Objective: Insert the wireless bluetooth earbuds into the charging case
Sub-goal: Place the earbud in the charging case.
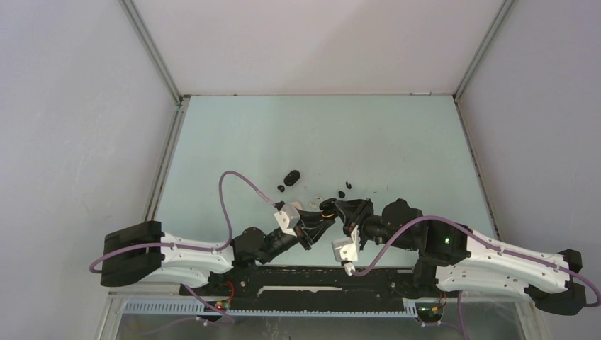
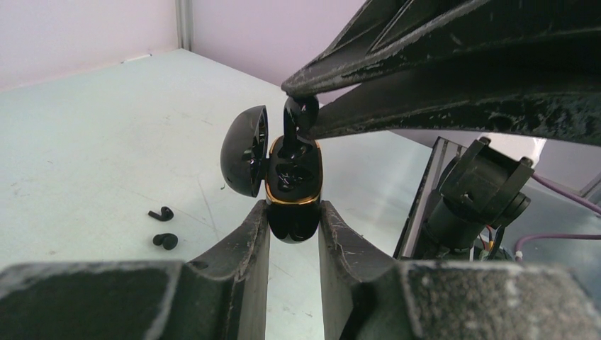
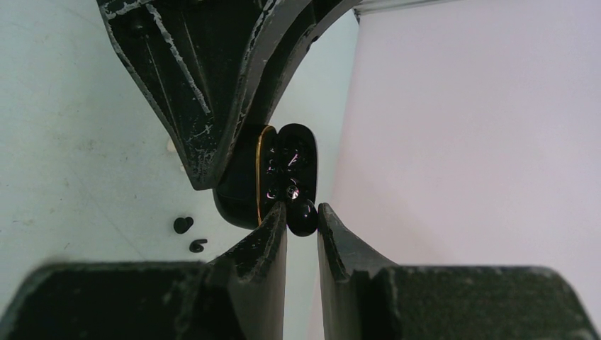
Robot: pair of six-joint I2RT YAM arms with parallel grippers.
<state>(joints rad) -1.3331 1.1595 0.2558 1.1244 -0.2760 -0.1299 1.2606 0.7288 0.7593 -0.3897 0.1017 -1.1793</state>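
My left gripper (image 2: 294, 219) is shut on the lower body of a glossy black charging case (image 2: 293, 188) with a gold rim. It holds the case above the table with its lid (image 2: 244, 150) swung open to the left. My right gripper (image 3: 302, 212) is shut on a small black earbud (image 3: 302, 217) and holds it at the case's open face (image 3: 287, 170). In the left wrist view the earbud (image 2: 301, 113) sits at the case's top edge, between the right fingers. In the top view the two grippers, left (image 1: 326, 211) and right (image 1: 346, 212), meet at the table's near middle.
Two small black earbud pieces (image 2: 161, 212) (image 2: 165, 241) lie on the table behind and a little right of the case; they also show in the right wrist view (image 3: 183, 224). A second black oval case (image 1: 290, 176) and more small black bits (image 1: 344, 189) lie further out on the pale green table (image 1: 319, 134). Walls enclose it.
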